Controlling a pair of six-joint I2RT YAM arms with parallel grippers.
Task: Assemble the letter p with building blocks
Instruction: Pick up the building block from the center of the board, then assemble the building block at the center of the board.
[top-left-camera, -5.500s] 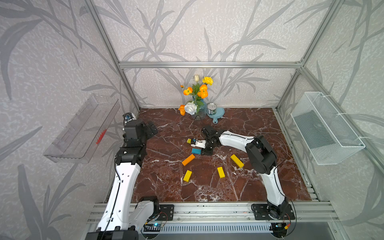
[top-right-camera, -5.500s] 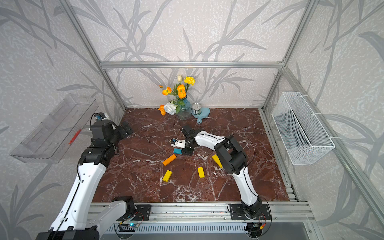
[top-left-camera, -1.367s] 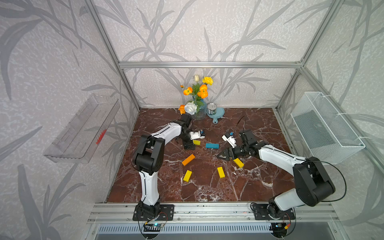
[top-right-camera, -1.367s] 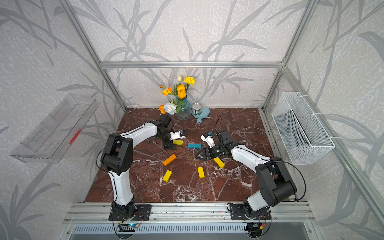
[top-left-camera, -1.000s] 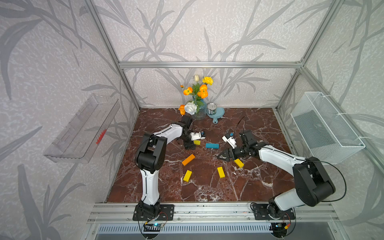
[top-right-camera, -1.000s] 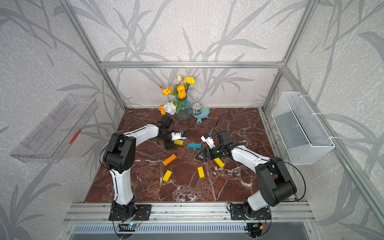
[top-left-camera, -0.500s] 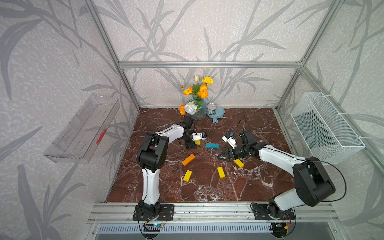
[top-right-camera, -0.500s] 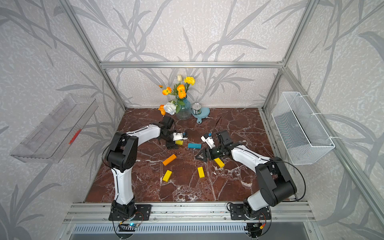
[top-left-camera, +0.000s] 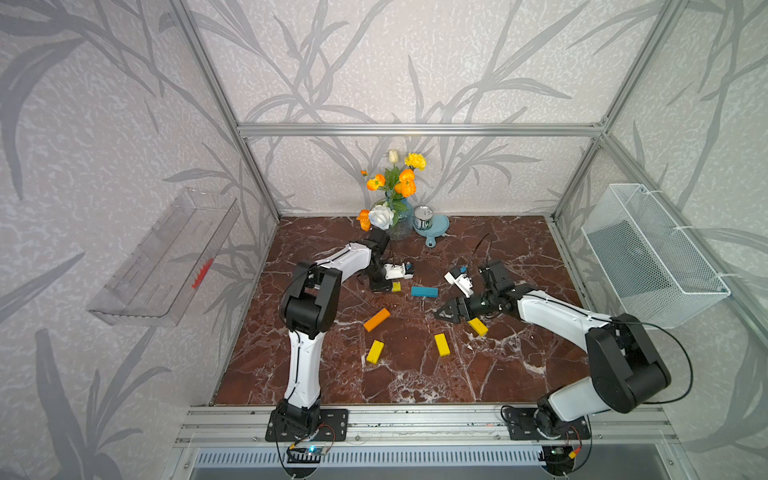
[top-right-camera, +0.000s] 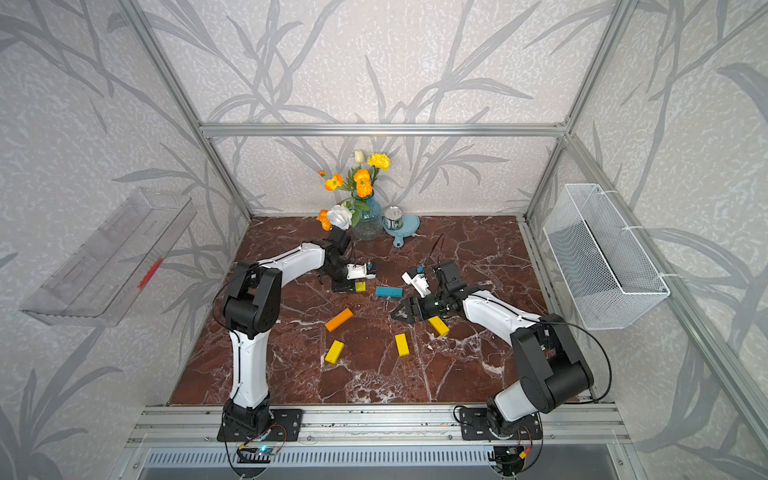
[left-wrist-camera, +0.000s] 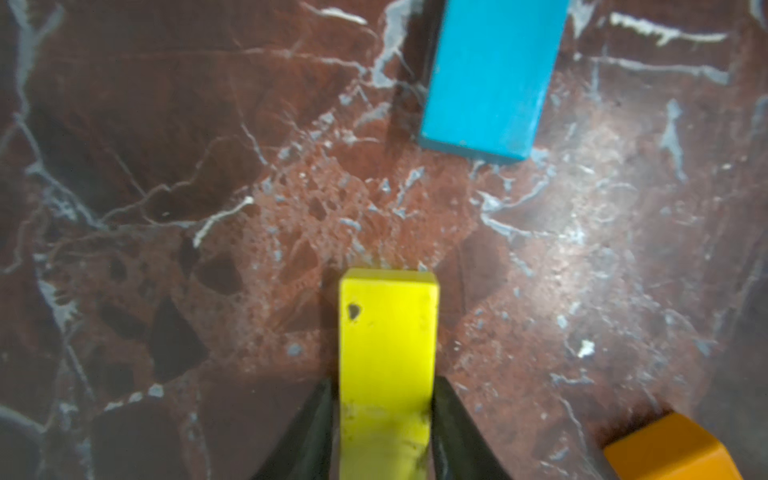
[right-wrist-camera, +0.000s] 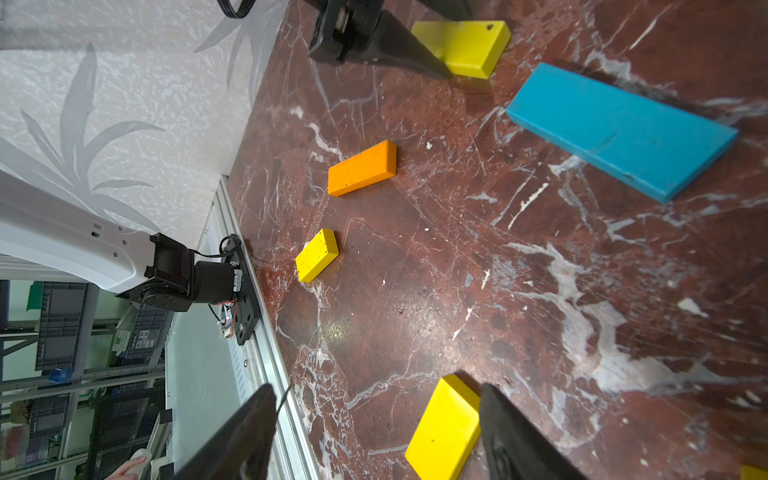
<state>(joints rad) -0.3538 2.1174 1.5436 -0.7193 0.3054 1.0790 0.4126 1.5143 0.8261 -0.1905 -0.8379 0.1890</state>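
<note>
My left gripper (left-wrist-camera: 382, 380) is shut on a yellow block (left-wrist-camera: 386, 332) that lies on the marble floor; both jaws press its long sides. In both top views this block (top-left-camera: 396, 286) (top-right-camera: 360, 286) sits left of the teal block (top-left-camera: 424, 291) (left-wrist-camera: 490, 79). My right gripper (top-left-camera: 446, 311) (right-wrist-camera: 376, 388) stands open and empty, low over the floor. Beside it lies a yellow block (top-left-camera: 478, 326). Another yellow block (right-wrist-camera: 444, 428) shows between its fingers. The orange block (top-left-camera: 376, 319) and a further yellow block (top-left-camera: 375, 351) lie apart. The letter p is not in view.
A vase of flowers (top-left-camera: 397, 212) and a tin can (top-left-camera: 423, 218) on a blue dish stand at the back. A wire basket (top-left-camera: 648, 257) hangs on the right wall. On the left wall hangs a clear tray (top-left-camera: 166, 257). A metal rail (top-left-camera: 415, 419) runs along the front.
My left gripper's jaws have closed onto the yellow block in the last half second. The right arm rose and opened wider before that, and is now still.
</note>
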